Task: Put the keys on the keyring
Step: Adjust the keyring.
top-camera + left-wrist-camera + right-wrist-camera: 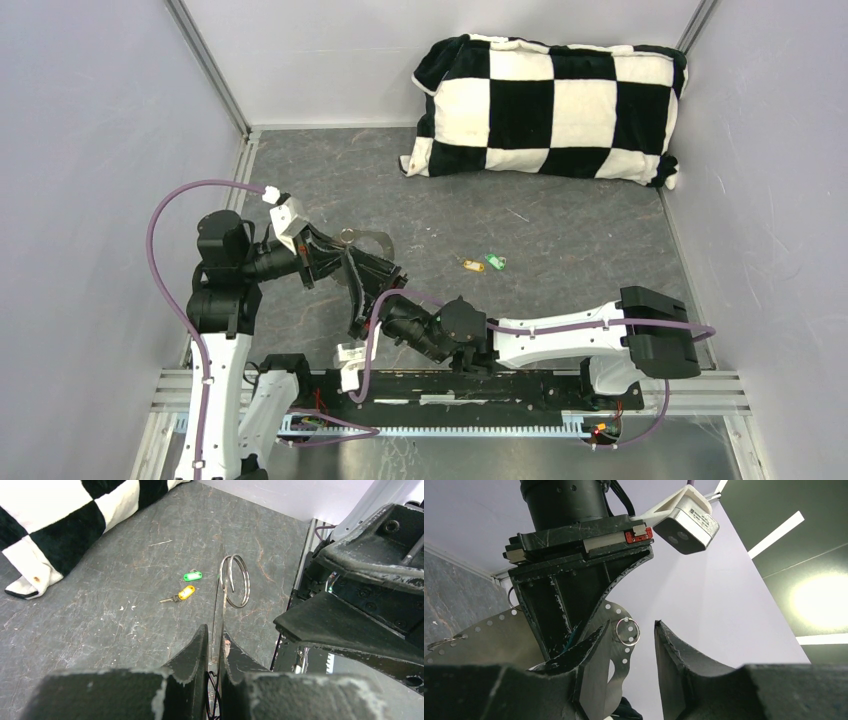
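Grey table (pixel 580 240) bears a yellow-headed key (pixel 473 265) and a green-headed key (pixel 495 261). Left pincer (pixel 215 634) pinches the silvery metal keyring (pixel 235 580); right pincer (pixel 632 625) stands spread. Probably best to take one key by its plastic head.

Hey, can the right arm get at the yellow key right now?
Probably yes. The yellow key lies uncovered on the table beside the green key, and the right gripper looks open and empty; it would have to turn away from the left gripper first.
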